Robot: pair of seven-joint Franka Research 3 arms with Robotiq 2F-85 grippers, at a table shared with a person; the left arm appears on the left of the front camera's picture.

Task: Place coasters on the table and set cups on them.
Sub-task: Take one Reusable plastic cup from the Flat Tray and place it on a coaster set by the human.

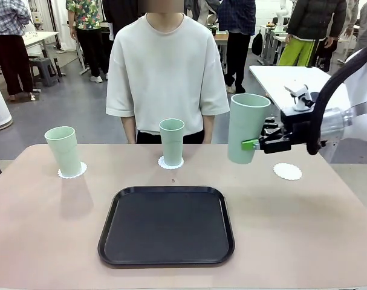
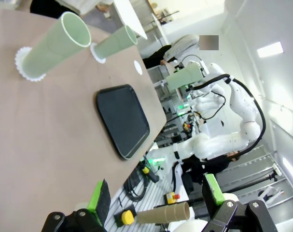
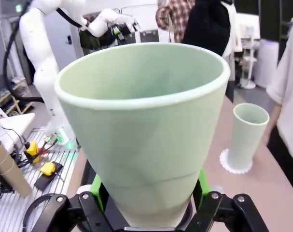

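Note:
Two pale green cups stand on white coasters on the beige table (image 1: 44, 229). One cup (image 1: 63, 150) is at the far left on its coaster (image 1: 72, 172); the other cup (image 1: 172, 141) is at the far middle on its coaster (image 1: 170, 162). My right gripper (image 1: 256, 144) is shut on a third cup (image 1: 248, 127), holding it upright in the air, up and to the left of a bare coaster (image 1: 287, 171). In the right wrist view this cup (image 3: 144, 130) sits between the green pads (image 3: 97, 189). My left gripper (image 2: 156, 193) is open and holds nothing, off the table's edge.
A black tray (image 1: 166, 225) lies at the near middle of the table, with nothing on it. A person (image 1: 167, 72) stands at the far edge behind the middle cup. A white table (image 1: 292, 78) is behind on the right.

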